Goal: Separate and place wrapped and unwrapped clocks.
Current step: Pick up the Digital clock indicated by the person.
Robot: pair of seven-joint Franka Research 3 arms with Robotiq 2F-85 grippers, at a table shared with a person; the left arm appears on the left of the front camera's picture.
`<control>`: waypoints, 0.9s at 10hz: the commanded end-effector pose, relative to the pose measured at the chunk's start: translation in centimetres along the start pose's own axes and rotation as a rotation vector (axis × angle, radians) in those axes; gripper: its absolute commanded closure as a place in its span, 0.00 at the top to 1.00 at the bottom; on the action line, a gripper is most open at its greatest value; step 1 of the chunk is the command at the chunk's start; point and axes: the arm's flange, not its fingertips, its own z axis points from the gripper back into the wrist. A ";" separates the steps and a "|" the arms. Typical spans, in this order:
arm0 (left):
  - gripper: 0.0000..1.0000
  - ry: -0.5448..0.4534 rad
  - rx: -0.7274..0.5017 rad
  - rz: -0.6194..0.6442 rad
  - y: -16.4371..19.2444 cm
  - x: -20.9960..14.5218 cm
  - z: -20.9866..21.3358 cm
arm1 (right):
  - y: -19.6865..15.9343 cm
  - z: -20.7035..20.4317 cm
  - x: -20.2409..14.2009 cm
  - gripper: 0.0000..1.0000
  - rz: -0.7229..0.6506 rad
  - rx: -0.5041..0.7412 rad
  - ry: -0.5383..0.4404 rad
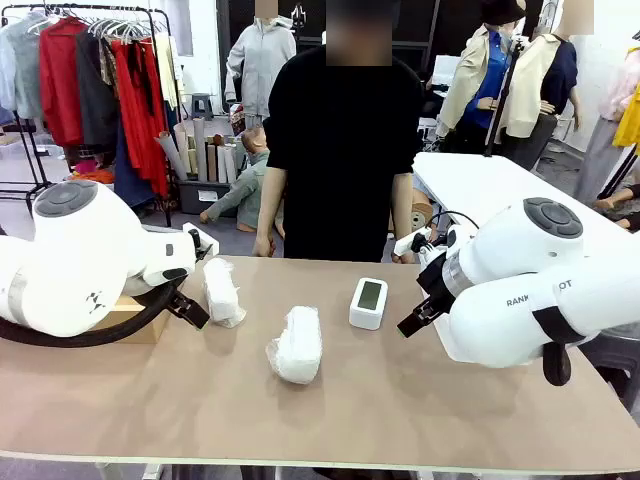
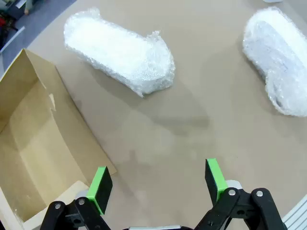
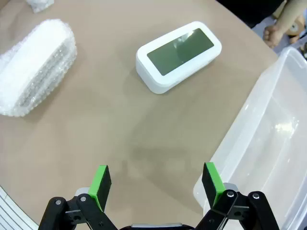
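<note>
White crinkly bundle (image 2: 120, 50) before my left gripper (image 2: 157, 179), jaws wide, empty | right gripper (image 3: 156, 177) likewise, facing white rounded plastic clock (image 3: 178, 56)

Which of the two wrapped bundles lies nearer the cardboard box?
The left wrapped bundle, beside the cardboard box; the other bundle lies farther right, nearer the clock.

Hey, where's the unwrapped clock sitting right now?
In the front view the unwrapped clock sits on the table just right of centre, between the middle wrapped bundle and the right gripper, with the clear bin nearby.
</note>
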 end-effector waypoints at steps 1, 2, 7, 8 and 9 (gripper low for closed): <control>1.00 0.000 0.000 0.000 0.0 0.0 0.0 | 0.0 0.0 0.0 1.00 0.000 0.000 0.000; 1.00 0.000 0.000 0.000 0.0 0.0 0.0 | 0.0 0.0 0.0 1.00 0.000 0.000 0.000; 1.00 0.000 0.000 0.000 0.0 0.0 0.0 | 0.0 0.0 0.0 1.00 0.000 0.000 0.000; 1.00 0.000 0.000 0.000 0.0 0.0 0.0 | 0.0 0.0 0.0 1.00 0.000 0.000 0.000; 1.00 0.000 0.000 0.000 0.0 0.0 0.0 | 0.0 0.0 0.0 1.00 0.000 0.000 0.000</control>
